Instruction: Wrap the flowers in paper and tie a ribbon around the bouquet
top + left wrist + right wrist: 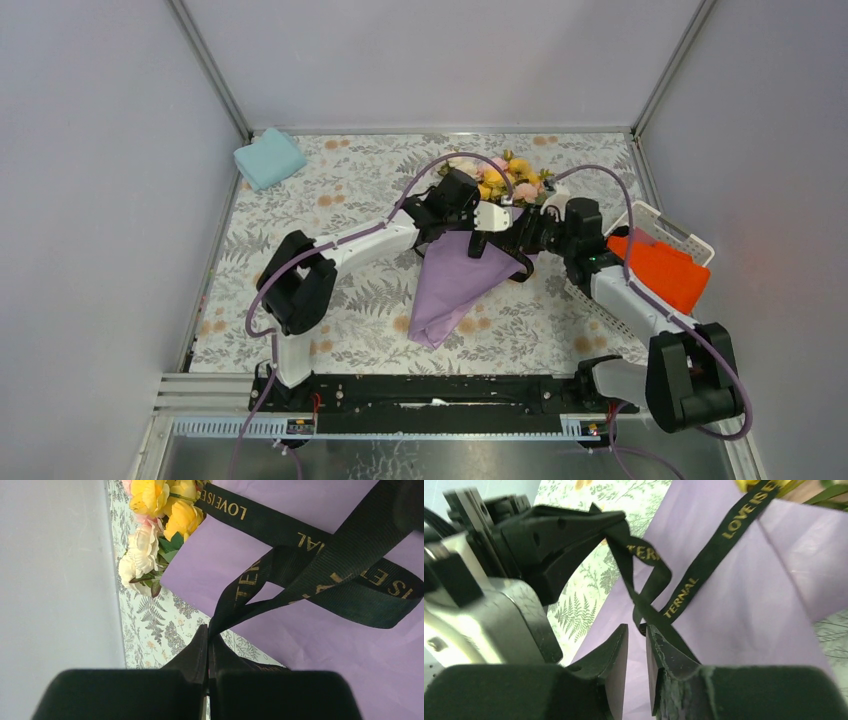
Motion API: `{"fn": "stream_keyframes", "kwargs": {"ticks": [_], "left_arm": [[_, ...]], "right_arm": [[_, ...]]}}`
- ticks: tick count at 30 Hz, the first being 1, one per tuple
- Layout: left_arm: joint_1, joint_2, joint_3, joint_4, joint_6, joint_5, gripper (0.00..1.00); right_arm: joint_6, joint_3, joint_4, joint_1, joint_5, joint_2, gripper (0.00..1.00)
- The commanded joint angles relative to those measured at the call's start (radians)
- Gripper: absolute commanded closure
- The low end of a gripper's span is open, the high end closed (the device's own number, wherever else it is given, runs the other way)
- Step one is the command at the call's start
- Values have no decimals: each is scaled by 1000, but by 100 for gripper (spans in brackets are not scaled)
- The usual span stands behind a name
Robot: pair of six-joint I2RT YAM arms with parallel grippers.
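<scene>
The bouquet lies on the table with its flowers point(505, 180) at the far end and the lilac paper point(455, 285) cone pointing toward me. A black ribbon point(320, 575) with gold lettering crosses over the paper point(310, 645) below the yellow and white flowers point(160, 515). My left gripper point(208, 630) is shut on a strand of the ribbon, which runs up from its tips. My right gripper point(637, 630) hovers over the paper point(744, 595) with a narrow gap between its fingers and only paper showing through. The ribbon point(704, 560) passes just past its right fingertip. Both grippers meet over the cone's upper part point(508, 236).
A folded light blue cloth point(268, 160) lies at the table's far left corner. A white basket point(672, 224) holding an orange cloth point(662, 268) stands at the right, beside my right arm. Grey walls close in the floral table cover point(350, 190) on three sides.
</scene>
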Motion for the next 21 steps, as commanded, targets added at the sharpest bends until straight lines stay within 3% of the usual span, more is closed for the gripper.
{"fn": "stream_keyframes", "kwargs": {"ticks": [1,5,12,19,21], "left_arm": [[8,15,4,63,-37,1,100],[7,16,4,60,-44,3,100],[8,18,-2,51,-48,9,100],[13,26,32,16,-95,41,100],[17,36,51,-1,-129,45,100]], "right_arm": [[71,-74,240,82,50,5,70],[101,-126,296,189,159,28,58],[85,-130,390,217,230,126,43],[88,-139,569,225,248,267,43],[96,-131,625,224,234,314,50]]}}
